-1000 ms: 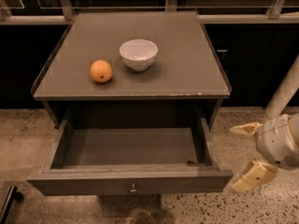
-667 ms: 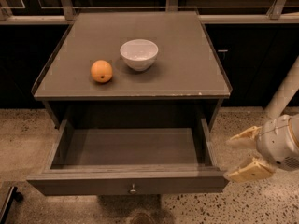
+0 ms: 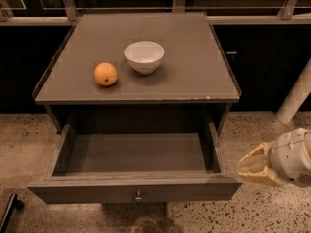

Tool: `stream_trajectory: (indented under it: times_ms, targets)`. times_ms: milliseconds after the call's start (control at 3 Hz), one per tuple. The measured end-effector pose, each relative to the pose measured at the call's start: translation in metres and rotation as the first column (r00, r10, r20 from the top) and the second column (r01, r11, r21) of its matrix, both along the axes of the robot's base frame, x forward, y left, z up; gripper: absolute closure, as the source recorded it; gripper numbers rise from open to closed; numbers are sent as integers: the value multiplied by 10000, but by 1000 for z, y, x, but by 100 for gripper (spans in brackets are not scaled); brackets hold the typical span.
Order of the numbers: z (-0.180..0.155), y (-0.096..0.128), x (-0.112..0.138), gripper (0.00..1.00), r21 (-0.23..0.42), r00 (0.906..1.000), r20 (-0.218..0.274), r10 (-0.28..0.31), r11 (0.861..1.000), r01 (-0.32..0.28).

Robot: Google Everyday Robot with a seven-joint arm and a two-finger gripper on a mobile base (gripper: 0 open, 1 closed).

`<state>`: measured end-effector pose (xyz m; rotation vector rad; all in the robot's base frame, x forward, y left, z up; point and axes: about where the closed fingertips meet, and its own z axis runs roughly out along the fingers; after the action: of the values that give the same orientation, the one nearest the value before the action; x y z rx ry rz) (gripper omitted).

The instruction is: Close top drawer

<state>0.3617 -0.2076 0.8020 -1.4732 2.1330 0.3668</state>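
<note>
The top drawer [image 3: 133, 194] of the grey-brown cabinet is pulled far out and its inside is bare. Its flat front panel faces me, with a small round metal knob [image 3: 138, 196] at the centre. My gripper [image 3: 253, 165] hangs to the right of the drawer's front right corner, at about the height of the front panel and a little apart from it. Its cream fingers [image 3: 257, 177] point left towards the corner, lie close together and hold nothing.
An orange [image 3: 105, 74] and a white bowl [image 3: 144, 56] sit on the cabinet top [image 3: 194, 76]. A white pole [image 3: 295, 96] stands at the right over speckled floor. A dark object [image 3: 7, 210] lies at the lower left. Dark cabinets and a rail run along the back.
The gripper's fingers have drawn together from a wide-open spread. The gripper has stayed at about the same height beside the drawer's right front corner. The drawer has not moved.
</note>
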Motion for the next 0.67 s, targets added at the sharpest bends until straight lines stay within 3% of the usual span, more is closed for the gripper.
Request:
stream_trajectory:
  times_ms: [333,667]
  targets:
    - [-32,-10,-21,100,705,9980,79,-624,9956,616]
    - [-76,-22,-35,100,1405,9912,-62,-1323,9813,1319]
